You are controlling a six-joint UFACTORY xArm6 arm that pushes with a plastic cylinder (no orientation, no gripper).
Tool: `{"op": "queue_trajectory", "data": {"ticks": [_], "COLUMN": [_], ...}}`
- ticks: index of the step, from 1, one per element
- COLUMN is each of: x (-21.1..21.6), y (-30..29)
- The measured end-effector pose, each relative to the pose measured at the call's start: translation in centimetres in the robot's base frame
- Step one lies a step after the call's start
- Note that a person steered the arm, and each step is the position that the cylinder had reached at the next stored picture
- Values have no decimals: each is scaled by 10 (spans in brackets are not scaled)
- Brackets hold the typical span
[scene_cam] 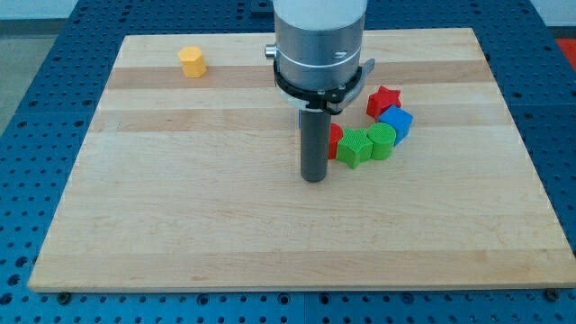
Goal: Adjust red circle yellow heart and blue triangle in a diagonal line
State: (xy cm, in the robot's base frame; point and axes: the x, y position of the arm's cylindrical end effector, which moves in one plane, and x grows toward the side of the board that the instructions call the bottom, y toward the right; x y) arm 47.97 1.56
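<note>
Tip [313,178] just beside red block [335,141].

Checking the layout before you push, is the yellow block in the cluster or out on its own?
On its own: the yellow block sits alone near the board's top left.

I see a pale wooden board [180,225] with lengthwise grain bands on a blue perforated table [36,36]. Blocks: yellow-orange [192,61], red star [383,100], blue cube [396,121], two ribbed green [355,148] [382,140], red partly hidden [335,140]. My tip [313,178] is dark grey.
</note>
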Motion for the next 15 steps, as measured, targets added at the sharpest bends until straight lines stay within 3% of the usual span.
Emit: {"op": "queue_trajectory", "data": {"ticks": [4, 6, 11, 13, 15], "x": [-25, -37, -56, -56, -100], "y": [-4, -37, -15, -58, -64]}}
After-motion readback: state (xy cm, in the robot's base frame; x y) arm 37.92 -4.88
